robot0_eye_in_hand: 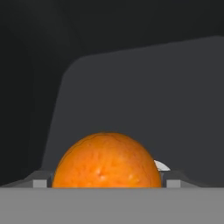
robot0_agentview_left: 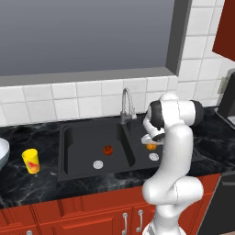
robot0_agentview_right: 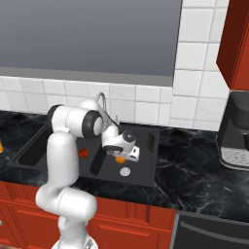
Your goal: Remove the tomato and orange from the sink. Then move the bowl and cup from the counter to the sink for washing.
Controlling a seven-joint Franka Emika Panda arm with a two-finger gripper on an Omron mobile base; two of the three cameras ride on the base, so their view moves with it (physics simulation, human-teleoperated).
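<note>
Orange between open jaws, not yet gripped

Gripper [robot0_agentview_right: 120, 156] is down in the right basin of the sink [robot0_agentview_left: 69, 133], and I have its jaws standing wide on either side of the orange [robot0_eye_in_hand: 107, 161]; in the hand view the fruit sits squarely between the two fingertips [robot0_eye_in_hand: 40, 183] with a sliver of gap each side, so I judge nothing is held yet. The orange lies around the middle of that basin, with a silver drain just in front of it toward the worktop's front edge. The tomato [robot0_agentview_left: 108, 149] rests in the middle of the left basin. The cup [robot0_agentview_left: 31, 161] stands on the worktop left of the sink, the bowl [robot0_agentview_left: 2, 153] at the far left edge.

My worry is the close. A round fruit on a smooth basin floor can squirt out if the pads meet it above its widest part, or roll toward the drain if one finger touches first. Lifting too near the divider could also knock it loose.
</note>
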